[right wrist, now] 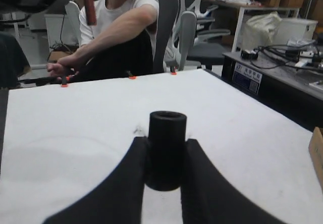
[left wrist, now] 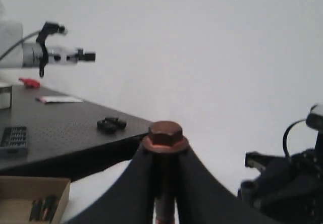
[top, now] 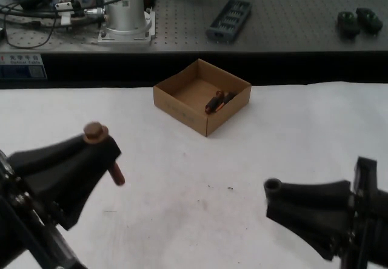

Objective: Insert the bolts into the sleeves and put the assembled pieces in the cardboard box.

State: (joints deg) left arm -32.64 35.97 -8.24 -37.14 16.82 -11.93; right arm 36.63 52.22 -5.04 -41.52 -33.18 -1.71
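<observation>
My left gripper [top: 102, 151] is shut on a copper bolt [top: 104, 149]; it hangs above the white cloth at the front left of the high view, with the bolt's flanged head up and its shank pointing down. The left wrist view shows the bolt [left wrist: 164, 153] pinched between the fingers [left wrist: 136, 188]. At the front right, my right gripper [top: 274, 196] is shut on a black sleeve [top: 272, 186], whose open bore [right wrist: 167, 119] points up in the right wrist view. The cardboard box [top: 176, 102] stands further back in the middle, with assembled pieces [top: 217, 101] lying inside.
The bench is covered with a white cloth [top: 200, 178]. Behind it runs a dark perforated table [top: 285, 14] carrying a metal column [top: 124, 8], cables, a black tray [top: 228, 19] and two black parts [top: 359, 22].
</observation>
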